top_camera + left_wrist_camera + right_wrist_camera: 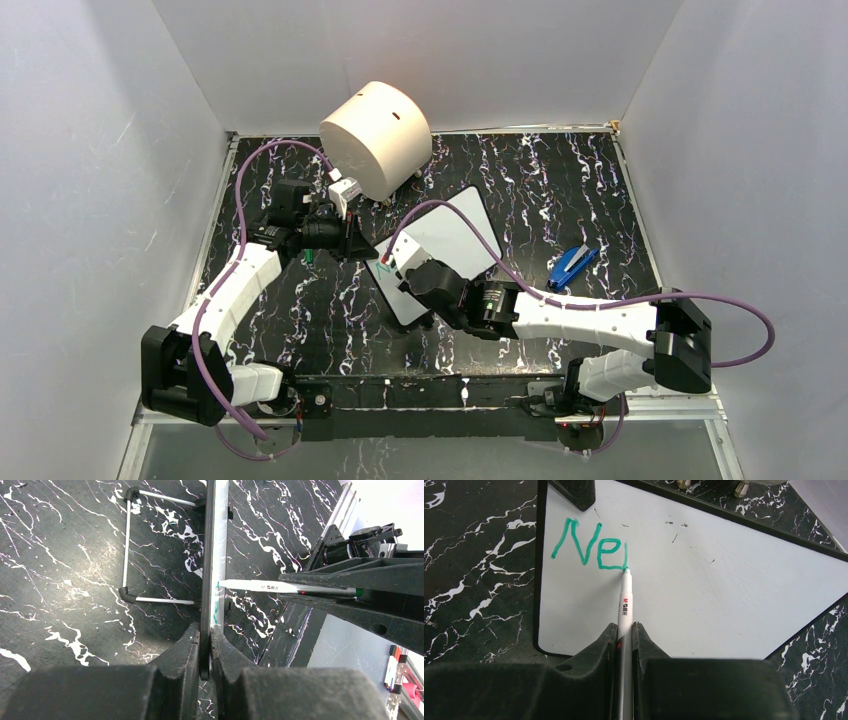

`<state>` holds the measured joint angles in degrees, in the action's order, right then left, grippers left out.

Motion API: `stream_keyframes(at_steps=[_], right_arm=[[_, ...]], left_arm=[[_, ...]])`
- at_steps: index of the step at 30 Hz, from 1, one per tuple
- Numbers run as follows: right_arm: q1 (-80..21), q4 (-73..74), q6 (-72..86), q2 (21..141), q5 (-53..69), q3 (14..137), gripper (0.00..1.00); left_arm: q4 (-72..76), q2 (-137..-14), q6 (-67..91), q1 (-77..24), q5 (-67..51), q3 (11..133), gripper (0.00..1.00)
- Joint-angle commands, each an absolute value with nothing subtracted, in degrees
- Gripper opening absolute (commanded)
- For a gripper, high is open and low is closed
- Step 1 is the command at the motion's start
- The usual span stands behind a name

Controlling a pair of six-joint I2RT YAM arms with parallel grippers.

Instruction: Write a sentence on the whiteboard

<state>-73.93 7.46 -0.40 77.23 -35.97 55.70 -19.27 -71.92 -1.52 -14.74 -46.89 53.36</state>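
- This looks like a robot test lab: plain white panels (100,150) box in the black marbled table (560,180) on three sides.
- A left arm (232,285) and a right arm (590,315) are bolted at the table's near edge.
- Purple cables (745,345) loop above the table.

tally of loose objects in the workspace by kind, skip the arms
whiteboard: 1 (the wire frame at its back is counted with it)
marker: 1
cream cylinder: 1
blue stapler-like item: 1
small green item: 1
Total: 5
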Motion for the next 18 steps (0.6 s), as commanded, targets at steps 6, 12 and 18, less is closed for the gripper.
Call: stream_keyframes(at_steps=[6, 12, 18], right_arm=[[-72.9, 1.9, -3.2, 76.7, -37.4, 57.2, 0.0], [-72.7, 1.3, -3.8, 76.8, -37.9, 57.6, 0.0], [-72.5, 1.1, -4.0, 76.8, -38.3, 57.8, 0.0]], left_arm=[[-22.6, -73.7, -4.1, -15.4, -43.8, 52.8, 0.0], [-22.8, -73.6, -4.2, -15.4, -43.8, 52.8, 0.0], [-22.8, -73.7, -4.1, -15.4, -43.7, 52.8, 0.0]])
